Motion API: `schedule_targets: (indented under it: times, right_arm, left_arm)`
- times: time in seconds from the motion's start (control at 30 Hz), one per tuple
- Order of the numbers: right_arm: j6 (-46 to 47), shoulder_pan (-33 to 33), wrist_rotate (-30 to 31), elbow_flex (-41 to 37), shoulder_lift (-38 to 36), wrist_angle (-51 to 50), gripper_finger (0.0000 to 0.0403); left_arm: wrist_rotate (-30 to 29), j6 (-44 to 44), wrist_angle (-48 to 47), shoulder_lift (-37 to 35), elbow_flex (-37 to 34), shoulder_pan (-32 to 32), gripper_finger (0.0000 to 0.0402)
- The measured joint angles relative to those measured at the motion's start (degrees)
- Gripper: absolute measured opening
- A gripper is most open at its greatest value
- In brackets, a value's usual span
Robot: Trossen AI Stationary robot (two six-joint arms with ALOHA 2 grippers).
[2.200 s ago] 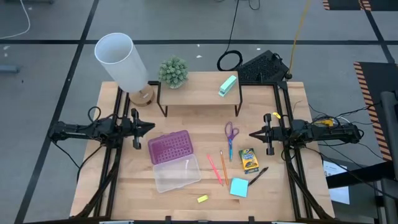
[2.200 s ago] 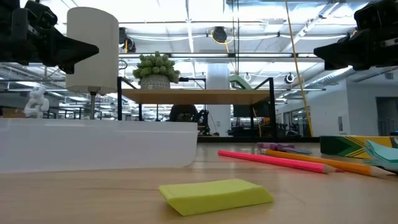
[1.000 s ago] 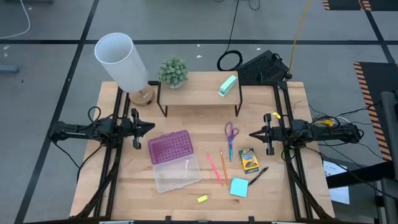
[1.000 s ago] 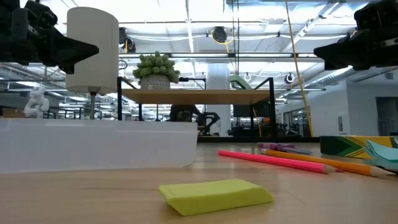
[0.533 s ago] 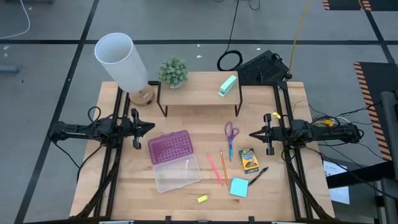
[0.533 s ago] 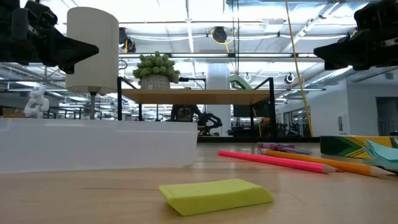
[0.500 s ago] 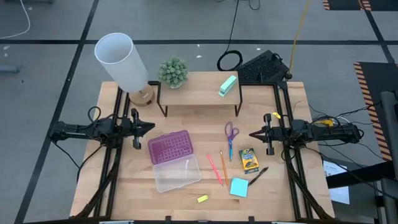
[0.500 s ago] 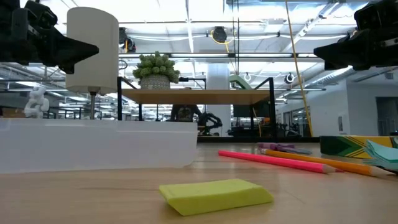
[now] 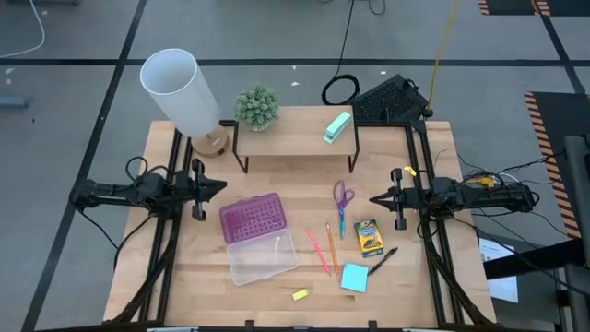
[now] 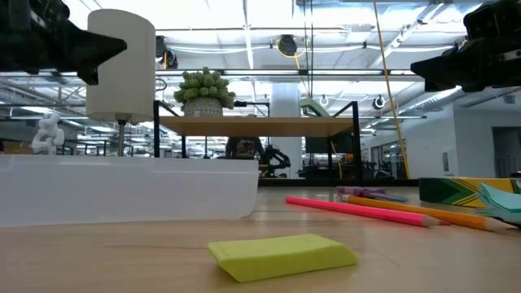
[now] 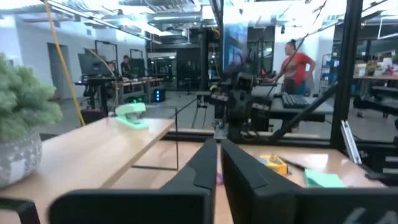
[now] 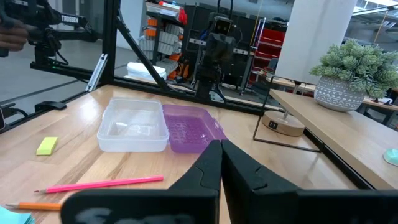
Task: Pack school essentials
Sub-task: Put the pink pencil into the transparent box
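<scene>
The school essentials lie on the table's right half: purple-handled scissors [image 9: 343, 198], pink pencil [image 9: 318, 247], orange pencil [image 9: 330, 242], yellow-green crayon box [image 9: 369, 237], black pen [image 9: 383, 260], blue sticky-note pad [image 9: 354, 278] and yellow eraser [image 9: 300, 295]. An open clear case [image 9: 264, 256] with its purple lid [image 9: 252, 218] lies flat left of them. My left gripper [image 9: 219, 187] hovers shut at the left edge, above the table. My right gripper [image 9: 373, 198] hovers shut at the right edge, beside the scissors. Neither touches anything.
A raised wooden shelf [image 9: 295, 138] at the far side carries a potted plant [image 9: 257, 107] and a mint-green stapler [image 9: 337, 127]. A white lamp [image 9: 180, 88] stands at the far left. Bare wood lies between the case and the near edge.
My left gripper has drawn back a little toward the table's left edge and risen slightly, still shut. Nothing on the table has moved.
</scene>
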Motion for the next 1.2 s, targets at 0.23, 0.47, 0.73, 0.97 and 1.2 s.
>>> schedule_targets:
  times: [0.23, 0.47, 0.73, 0.97, 1.2]
  right_arm:
    - [0.0, 0.0, 0.0, 0.0, 0.0, 0.0, 0.0000]
    - [2.7, 0.0, 0.0, 0.0, 0.0, 0.3, 0.0000]
    - [9.1, 0.0, 0.0, 0.0, 0.0, 0.5, 0.0000]
    - [14.4, 0.0, 0.2, 0.0, 0.0, 0.5, 0.0000]
    - [15.1, 0.0, 0.2, 0.0, 0.0, 0.5, 0.0000]
  left_arm:
    - [-1.3, -0.8, -5.6, 6.3, 10.4, 0.0, 0.0003]
    - [-0.9, -2.9, -19.8, 18.5, 28.6, 0.0, 0.0002]
    - [-0.7, -3.7, -34.4, 33.3, 54.1, 0.0, 0.0002]
    - [1.2, -4.2, -49.2, 46.1, 73.6, -1.0, 0.0009]
    - [1.3, -7.0, -53.7, 53.9, 78.5, -4.6, 0.0002]
